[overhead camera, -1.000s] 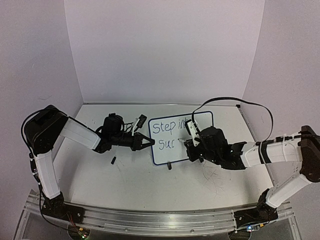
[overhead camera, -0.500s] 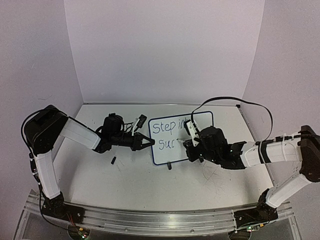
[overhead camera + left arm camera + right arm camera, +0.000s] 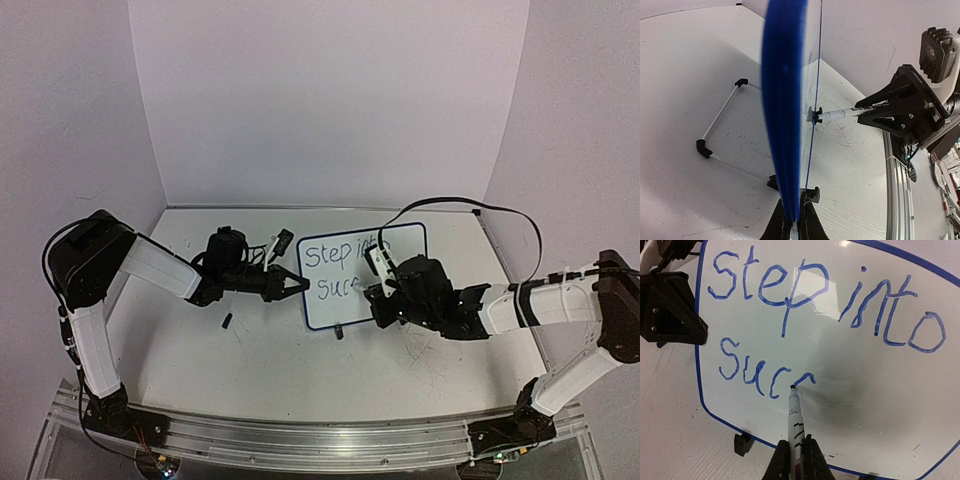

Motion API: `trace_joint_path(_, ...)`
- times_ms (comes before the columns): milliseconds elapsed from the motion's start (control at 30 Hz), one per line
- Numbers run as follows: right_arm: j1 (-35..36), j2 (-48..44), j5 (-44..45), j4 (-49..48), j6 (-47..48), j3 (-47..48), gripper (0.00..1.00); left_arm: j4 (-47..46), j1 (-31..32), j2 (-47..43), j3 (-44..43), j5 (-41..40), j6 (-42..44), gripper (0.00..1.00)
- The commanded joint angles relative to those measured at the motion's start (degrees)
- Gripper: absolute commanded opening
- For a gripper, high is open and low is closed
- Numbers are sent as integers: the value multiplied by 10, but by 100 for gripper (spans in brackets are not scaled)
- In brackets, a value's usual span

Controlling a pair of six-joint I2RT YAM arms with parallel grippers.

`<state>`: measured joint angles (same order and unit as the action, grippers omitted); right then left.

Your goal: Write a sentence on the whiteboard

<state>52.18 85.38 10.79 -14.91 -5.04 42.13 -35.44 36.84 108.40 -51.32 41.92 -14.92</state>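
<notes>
Right wrist view puts me close over the whiteboard (image 3: 875,410), which stands propped on the bench (image 3: 250,370) between the two arms. The sentence (image 3: 788,305) is unfinished: blue ink reads "Step into" on the upper line and "Succ" below. The right end effector (image 3: 796,454) is clamped on a marker (image 3: 795,415), its tip touching the board at the last letter. The left end effector (image 3: 794,222) is pinched together on the whiteboard's left edge, gripping the blue frame.
</notes>
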Motion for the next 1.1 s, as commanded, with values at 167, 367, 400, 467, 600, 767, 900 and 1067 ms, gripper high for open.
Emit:
trace_joint_path(167,4,8,0,17,-11,13,0,59,-5,0,-5,-54,36,0)
trace_joint_path(367,5,5,3,24,-12,11,0,59,-5,1,-7,-53,35,0)
trace_joint_path(400,5,4,3,25,-12,10,0,60,-5,1,-8,-53,35,0)
trace_joint_path(467,5,4,5,27,-12,10,0,60,-5,1,-8,-53,36,0)
trace_joint_path(600,6,4,10,32,-13,9,0,61,-5,1,-6,-53,36,0)
trace_joint_path(767,5,4,15,36,-13,11,0,61,-5,0,-7,-53,36,0)
trace_joint_path(900,5,5,23,39,-14,11,0,62,-5,-1,-6,-54,36,0)
trace_joint_path(1067,4,-4,45,40,-18,10,0,62,-5,0,-4,-55,37,0)
